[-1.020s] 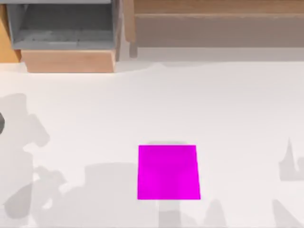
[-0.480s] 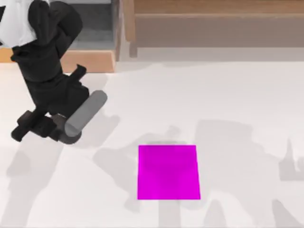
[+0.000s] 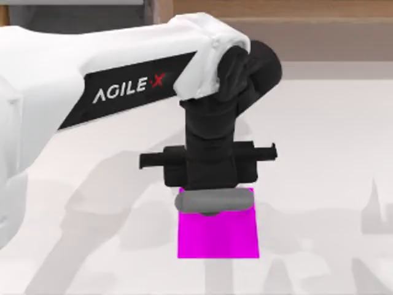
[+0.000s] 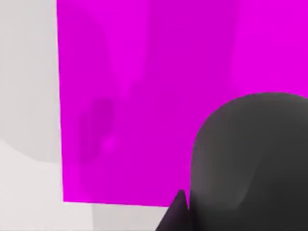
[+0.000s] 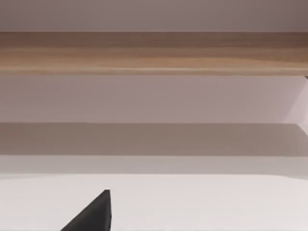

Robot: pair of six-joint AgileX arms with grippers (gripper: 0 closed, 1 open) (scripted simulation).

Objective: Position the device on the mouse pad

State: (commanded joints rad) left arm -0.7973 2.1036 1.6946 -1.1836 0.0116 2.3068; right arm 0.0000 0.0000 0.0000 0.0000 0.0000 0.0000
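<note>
The left gripper [image 3: 212, 203] hangs over the 12 o'clock edge of the mouse pad [image 3: 218, 236], its fingers clenched on the device [image 3: 215, 200]. The grey capsule lies crosswise, its long axis running 9 to 3 o'clock, spanning almost the full width of the pad and sitting right along that far edge. In the left wrist view the device [image 4: 250, 159] looms large and dark over the mouse pad [image 4: 144, 96], with one black finger tip [image 4: 175, 211] beside it; whether the capsule already touches the mat cannot be told.

The main risk, as I judge it, is placement too close to the border. Released here, the capsule could land half on the table [image 3: 319, 153] toward 12 o'clock instead of squarely on the magenta. Its rounded body would roll easily toward 12 or 6 o'clock if dropped from any height or nudged by the opening fingers. A shift toward 6 o'clock and a low release would reduce both hazards.

The right gripper is parked off toward 3 o'clock; a dark finger tip [image 5: 94, 214] shows in the right wrist view, state unreadable.
</note>
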